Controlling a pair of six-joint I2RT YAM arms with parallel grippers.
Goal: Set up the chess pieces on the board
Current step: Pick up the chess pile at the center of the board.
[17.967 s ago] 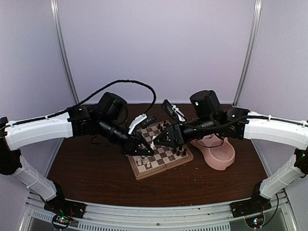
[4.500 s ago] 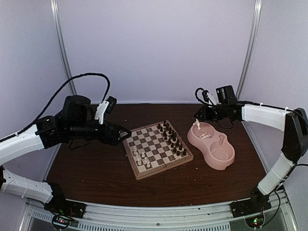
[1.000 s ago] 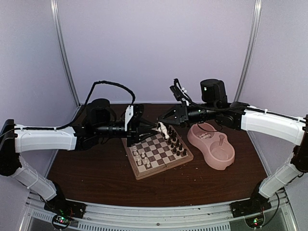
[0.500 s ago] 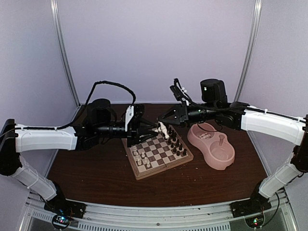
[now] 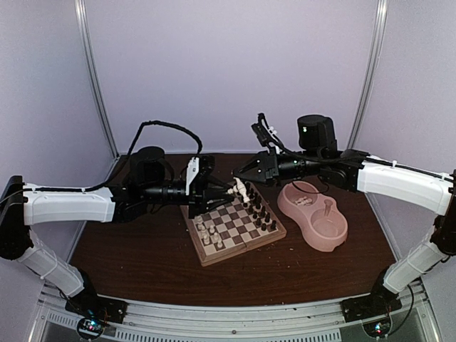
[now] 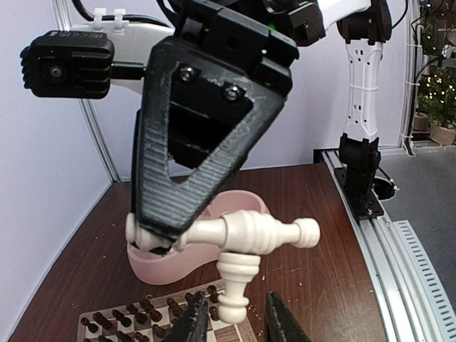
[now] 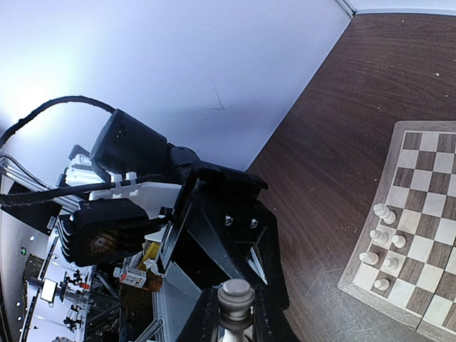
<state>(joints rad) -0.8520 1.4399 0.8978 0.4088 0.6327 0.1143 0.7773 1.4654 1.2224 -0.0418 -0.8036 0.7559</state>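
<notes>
One cream chess piece [image 6: 242, 233] hangs level above the far side of the board [image 5: 231, 217], pinched at its base by the right fingers [image 6: 151, 199], while a second piece [image 6: 234, 285] sticks out sideways from it between the left fingers [image 6: 198, 322], and whether these press it I cannot tell.

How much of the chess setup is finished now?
Done: a few white pieces stand on the board. In hand: the right gripper holds one piece; a second piece sticks out sideways from it, between the fingers of the left gripper. To do: loose pieces in the pink bowl.
</notes>
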